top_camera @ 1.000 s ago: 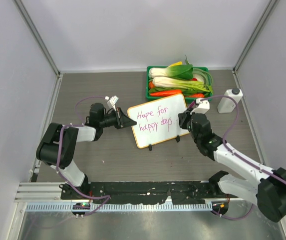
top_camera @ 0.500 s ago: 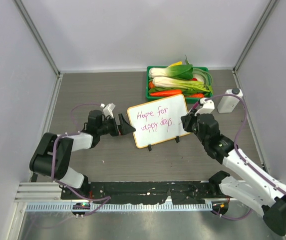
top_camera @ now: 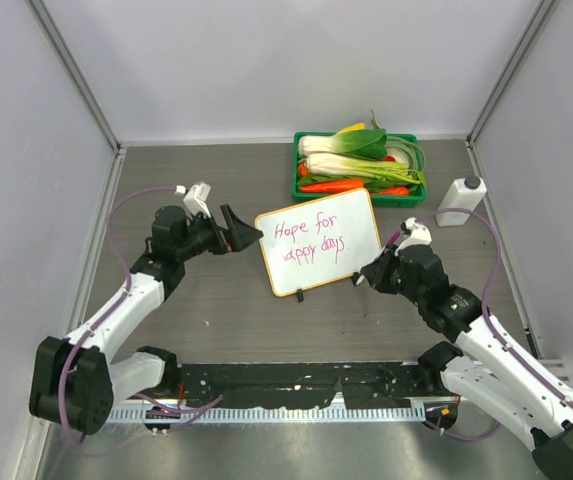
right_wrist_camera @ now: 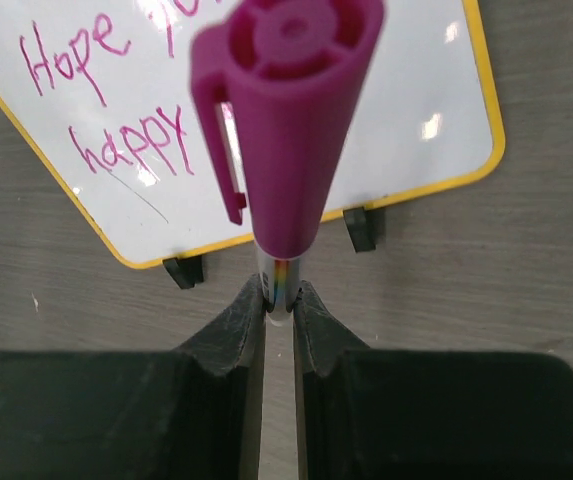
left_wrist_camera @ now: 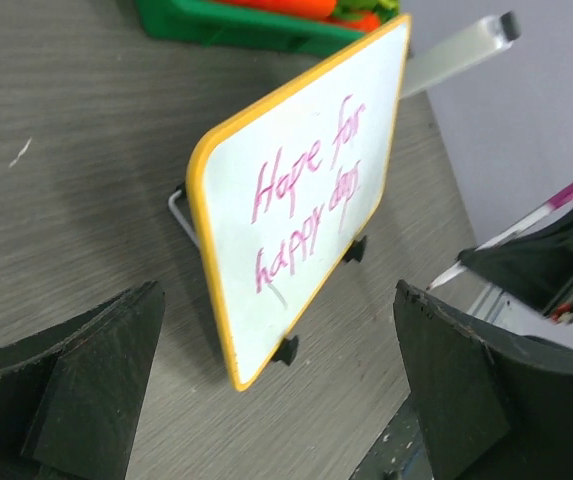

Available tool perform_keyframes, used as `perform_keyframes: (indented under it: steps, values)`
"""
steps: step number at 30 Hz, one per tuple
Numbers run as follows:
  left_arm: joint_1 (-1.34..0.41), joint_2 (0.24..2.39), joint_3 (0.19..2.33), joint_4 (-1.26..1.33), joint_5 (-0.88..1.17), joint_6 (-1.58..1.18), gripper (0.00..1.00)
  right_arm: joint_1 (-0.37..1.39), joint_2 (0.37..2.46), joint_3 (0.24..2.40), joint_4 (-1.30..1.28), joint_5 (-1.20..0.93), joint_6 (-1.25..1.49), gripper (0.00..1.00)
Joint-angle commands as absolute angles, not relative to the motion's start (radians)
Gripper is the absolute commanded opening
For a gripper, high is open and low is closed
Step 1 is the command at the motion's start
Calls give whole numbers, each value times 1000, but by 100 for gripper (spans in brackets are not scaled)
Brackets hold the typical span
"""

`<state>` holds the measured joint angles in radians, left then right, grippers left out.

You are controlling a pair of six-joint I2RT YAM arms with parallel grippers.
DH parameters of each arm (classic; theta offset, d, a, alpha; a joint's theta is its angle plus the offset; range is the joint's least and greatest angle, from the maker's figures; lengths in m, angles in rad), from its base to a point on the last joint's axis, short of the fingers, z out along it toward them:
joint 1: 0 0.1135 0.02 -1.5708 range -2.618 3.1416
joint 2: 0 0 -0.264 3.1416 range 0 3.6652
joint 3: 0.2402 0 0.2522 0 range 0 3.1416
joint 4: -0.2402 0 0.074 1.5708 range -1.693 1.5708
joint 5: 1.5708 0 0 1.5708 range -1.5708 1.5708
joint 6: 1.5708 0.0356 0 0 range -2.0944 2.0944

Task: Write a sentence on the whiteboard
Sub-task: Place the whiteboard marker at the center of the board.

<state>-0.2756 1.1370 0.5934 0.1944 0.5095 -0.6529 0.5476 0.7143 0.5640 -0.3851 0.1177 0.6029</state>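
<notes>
The whiteboard (top_camera: pixel 318 241) stands tilted on two black clip feet in the middle of the table, orange-rimmed. The sentence (top_camera: pixel 311 240) "Hope for happy days" is in pink on two lines. My left gripper (top_camera: pixel 241 230) hangs open just left of the board's left edge, apart from it. In the left wrist view the whiteboard (left_wrist_camera: pixel 296 200) with the sentence (left_wrist_camera: pixel 311 205) shows beyond the wide-apart jaws of the left gripper (left_wrist_camera: pixel 276 300). My right gripper (top_camera: pixel 370 275) sits off the board's lower right corner, shut on a pink-capped marker (right_wrist_camera: pixel 286 120).
A green tray (top_camera: pixel 297 170) of vegetables stands behind the board. A white bottle (top_camera: pixel 459 201) stands at the right, near the side wall. The cell's walls close in on both sides and at the back.
My left gripper has opened wide and drawn back to the left, off the board's edge. The right arm has pulled back toward the near edge with the marker.
</notes>
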Motion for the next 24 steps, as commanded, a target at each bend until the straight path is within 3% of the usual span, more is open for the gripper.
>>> perform_keyframes:
  steps: [1, 5, 14, 16, 17, 21, 24]
  values:
    - [-278, 1059, 707, 37, 480, -693, 100, 546, 664, 516, -466, 58, 727, 1]
    - [-278, 993, 733, 6, 453, -727, 100, 546, 663, 460, -509, 29, 793, 2]
    - [-278, 911, 781, -70, 407, -746, 100, 548, 658, 377, -506, -48, 868, 19]
    - [-278, 911, 793, -83, 405, -744, 100, 545, 660, 371, -500, -55, 873, 26]
    - [-278, 913, 799, -89, 405, -744, 100, 545, 664, 374, -499, -63, 874, 36]
    - [-279, 914, 818, -127, 393, -730, 100, 545, 696, 423, -499, -63, 859, 60]
    - [-278, 905, 818, -129, 387, -729, 100, 545, 707, 459, -500, -52, 836, 73]
